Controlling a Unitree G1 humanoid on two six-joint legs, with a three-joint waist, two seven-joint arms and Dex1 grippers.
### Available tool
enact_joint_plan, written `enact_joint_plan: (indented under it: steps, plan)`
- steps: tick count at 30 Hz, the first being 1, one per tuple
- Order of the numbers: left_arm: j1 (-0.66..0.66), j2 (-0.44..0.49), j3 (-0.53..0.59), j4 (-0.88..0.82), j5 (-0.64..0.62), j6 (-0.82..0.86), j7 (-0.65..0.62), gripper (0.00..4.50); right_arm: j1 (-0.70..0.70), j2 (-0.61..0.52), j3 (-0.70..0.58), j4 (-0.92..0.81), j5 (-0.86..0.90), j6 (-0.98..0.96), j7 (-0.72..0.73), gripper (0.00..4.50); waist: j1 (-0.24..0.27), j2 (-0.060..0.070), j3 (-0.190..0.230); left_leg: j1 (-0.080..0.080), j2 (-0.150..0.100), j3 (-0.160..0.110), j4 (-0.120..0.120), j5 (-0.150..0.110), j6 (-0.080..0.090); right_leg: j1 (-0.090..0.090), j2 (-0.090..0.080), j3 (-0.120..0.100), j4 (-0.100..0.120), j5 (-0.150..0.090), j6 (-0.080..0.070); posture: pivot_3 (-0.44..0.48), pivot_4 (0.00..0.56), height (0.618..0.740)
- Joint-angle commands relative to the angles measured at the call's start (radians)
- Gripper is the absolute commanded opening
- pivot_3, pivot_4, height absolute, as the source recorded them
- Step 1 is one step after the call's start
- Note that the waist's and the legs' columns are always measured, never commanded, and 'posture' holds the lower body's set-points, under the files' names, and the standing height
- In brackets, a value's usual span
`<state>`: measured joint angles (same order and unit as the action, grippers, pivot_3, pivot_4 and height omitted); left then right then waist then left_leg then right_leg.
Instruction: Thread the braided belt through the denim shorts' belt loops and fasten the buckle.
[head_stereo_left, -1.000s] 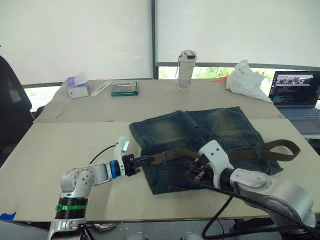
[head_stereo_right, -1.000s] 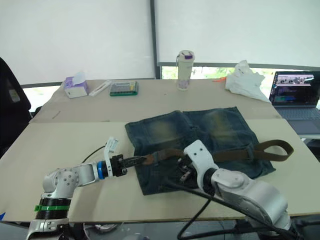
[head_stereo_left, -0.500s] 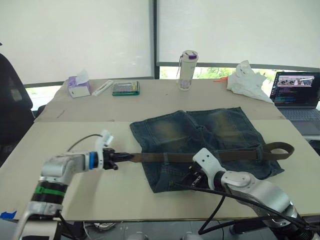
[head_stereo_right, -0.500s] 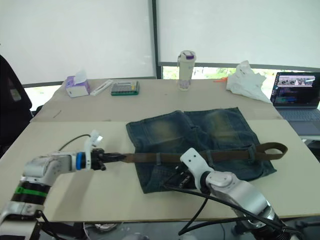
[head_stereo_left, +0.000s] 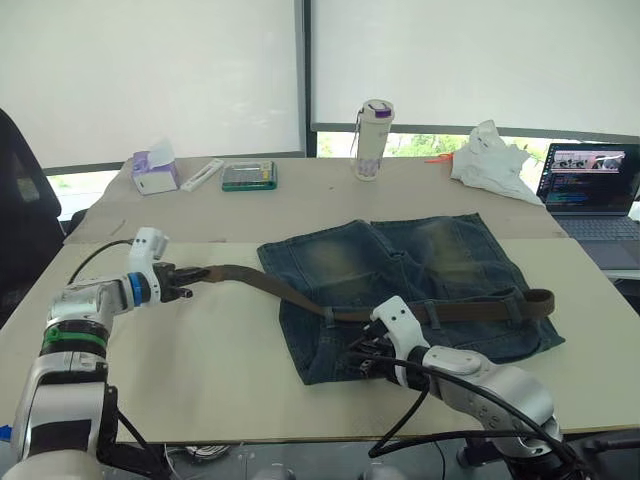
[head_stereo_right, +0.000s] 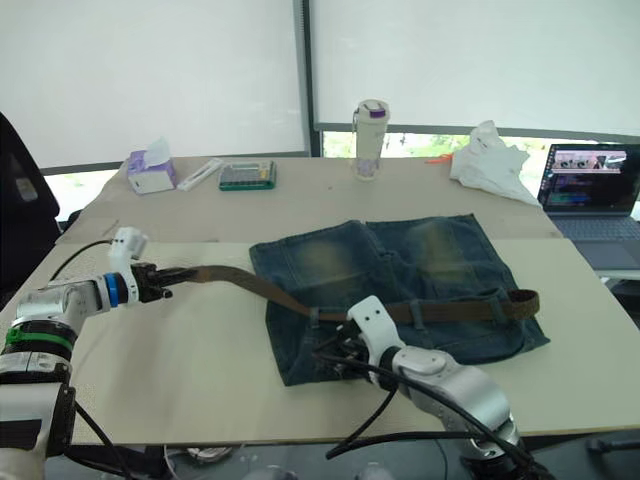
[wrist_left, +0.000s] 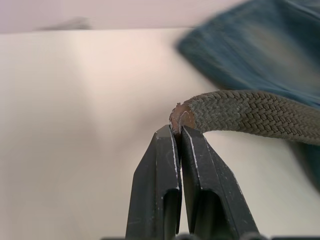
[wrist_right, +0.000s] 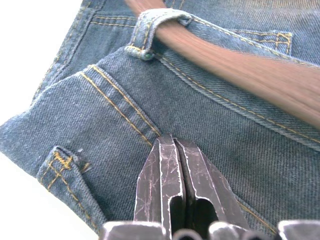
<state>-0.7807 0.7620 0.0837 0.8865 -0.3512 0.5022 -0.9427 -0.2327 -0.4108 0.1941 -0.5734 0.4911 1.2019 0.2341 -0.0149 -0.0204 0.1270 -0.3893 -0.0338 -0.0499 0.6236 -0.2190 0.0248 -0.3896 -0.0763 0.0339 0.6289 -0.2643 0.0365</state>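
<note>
Left tool gripped the belt tip — strap ran through a loop on the shorts. Right tool — closed — pressed on the denim.

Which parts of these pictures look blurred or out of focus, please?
Left wrist view: the denim shorts behind are soft, while the braided belt end pinched in the left hand is sharp. Right wrist view: the belt smears into streaks; the belt loops and the shut right hand stay crisp.
</note>
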Motion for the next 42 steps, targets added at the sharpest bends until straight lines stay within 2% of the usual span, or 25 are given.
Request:
enact_joint_plan:
  steps: [1,6,11,13,15,19,22,24,26,29,32,33,36,39,42]
  plan:
    - [-0.027,0.047,0.024,0.063,0.055,-0.077,0.017,0.0,-0.015,0.01,-0.032,-0.009,-0.008,0.005,-0.004,0.08,0.0,0.0,0.0,0.0,0.0,0.0,0.0,0.0,0.0,0.0,0.0,0.0,0.0,0.0,0.0,0.0,0.15,0.74]
    - [-0.037,0.075,0.026,0.167,0.136,-0.176,0.129,0.0,-0.02,0.018,-0.047,0.003,-0.024,-0.006,-0.006,0.08,0.001,0.0,0.0,0.0,0.0,0.0,0.0,0.0,0.0,0.0,0.0,-0.001,0.0,0.0,0.0,0.0,0.15,0.74]
    - [-0.042,0.066,0.035,0.192,0.147,-0.204,0.08,0.0,-0.03,0.04,-0.087,-0.022,-0.017,-0.09,0.029,0.08,0.001,0.0,0.0,0.0,-0.001,0.0,0.0,0.0,0.0,0.0,0.0,-0.001,0.001,0.0,0.0,0.0,0.15,0.74]
    - [-0.03,0.067,0.064,0.17,0.112,-0.202,0.011,0.0,-0.024,0.019,-0.14,-0.082,0.015,-0.108,0.07,0.61,0.001,0.0,0.0,0.0,-0.001,0.0,0.0,0.0,0.0,0.0,0.0,-0.001,0.001,0.0,0.0,0.0,0.15,0.74]
    - [-0.021,0.064,0.132,0.107,0.017,-0.123,-0.097,0.74,-0.005,-0.015,-0.22,-0.151,0.071,-0.08,0.106,1.2,0.003,0.0,0.0,0.0,-0.001,0.0,0.0,0.0,0.0,0.0,0.0,-0.002,0.001,0.0,0.0,0.0,0.15,0.74]
    - [0.0,0.069,0.202,0.036,-0.033,-0.066,-0.096,2.03,0.03,-0.161,-0.474,-0.265,0.218,0.02,0.188,2.57,0.01,-0.001,0.0,-0.001,-0.001,-0.001,0.001,0.0,0.0,0.002,-0.001,-0.004,-0.001,0.0,0.0,0.0,0.15,0.74]
    - [0.051,0.041,0.198,-0.187,-0.147,0.124,-0.221,3.13,0.016,-0.297,-0.61,-0.238,0.23,0.071,0.204,3.65,0.01,-0.001,0.0,-0.001,-0.001,-0.001,0.002,0.0,0.0,0.002,-0.002,-0.003,0.0,0.0,0.0,0.0,0.15,0.74]
    - [0.112,0.014,0.147,-0.42,-0.247,0.285,-0.28,3.72,0.038,-0.427,-0.628,-0.193,0.212,0.075,0.253,4.27,0.012,0.0,0.001,-0.002,0.0,-0.001,0.002,0.0,0.0,0.002,-0.003,-0.003,-0.001,0.0,0.0,0.0,0.15,0.74]
    - [0.166,-0.032,0.079,-0.638,-0.307,0.382,-0.276,4.41,0.048,-0.543,-0.596,-0.109,0.161,0.055,0.28,4.3,0.013,0.001,0.001,-0.002,0.001,0.0,0.001,0.0,0.0,0.003,-0.009,0.0,-0.002,0.0,0.0,0.0,0.15,0.74]
    - [0.222,-0.089,-0.035,-0.824,-0.3,0.4,-0.26,4.41,0.036,-0.677,-0.495,0.042,0.069,-0.024,0.318,4.3,0.014,0.001,0.001,-0.002,0.0,0.002,0.002,0.0,0.0,0.003,-0.011,0.003,-0.002,0.0,0.0,0.0,0.15,0.74]
    - [0.236,-0.166,-0.12,-0.879,-0.26,0.361,-0.217,4.41,-0.011,-0.799,-0.341,0.232,-0.059,-0.177,0.399,4.3,0.005,0.003,0.001,-0.001,0.001,0.004,0.001,0.0,0.0,0.003,-0.01,0.005,-0.002,0.0,0.0,0.0,0.15,0.74]
    - [0.24,-0.192,-0.143,-0.898,-0.256,0.351,-0.207,4.41,-0.072,-0.822,-0.264,0.336,-0.107,-0.229,0.444,4.3,0.001,0.004,0.002,-0.001,0.001,0.005,0.001,0.0,0.0,0.003,-0.009,0.005,-0.002,0.0,0.0,0.0,0.15,0.74]
    - [0.25,-0.222,-0.182,-0.922,-0.24,0.34,-0.186,4.41,-0.235,-0.829,-0.081,0.596,-0.241,-0.355,0.555,4.3,-0.007,0.006,0.002,0.001,0.002,0.01,0.001,0.0,0.0,0.002,-0.001,0.006,-0.002,0.0,0.0,0.0,0.15,0.74]
    - [0.259,-0.221,-0.2,-0.912,-0.217,0.3,-0.19,4.41,-0.391,-0.758,0.012,0.839,-0.317,-0.434,0.643,4.3,-0.009,0.006,0.002,0.001,0.003,0.012,0.001,0.0,0.001,0.002,0.002,0.007,-0.002,0.0,0.0,0.0,0.15,0.74]
    - [0.236,-0.237,-0.201,-0.856,-0.179,0.27,-0.147,4.41,-0.49,-0.683,0.071,1.035,-0.358,-0.485,0.759,4.3,-0.005,0.006,0.002,0.002,0.004,0.014,0.001,-0.001,0.001,0.002,0.003,0.008,-0.001,0.0,0.0,0.0,0.15,0.74]
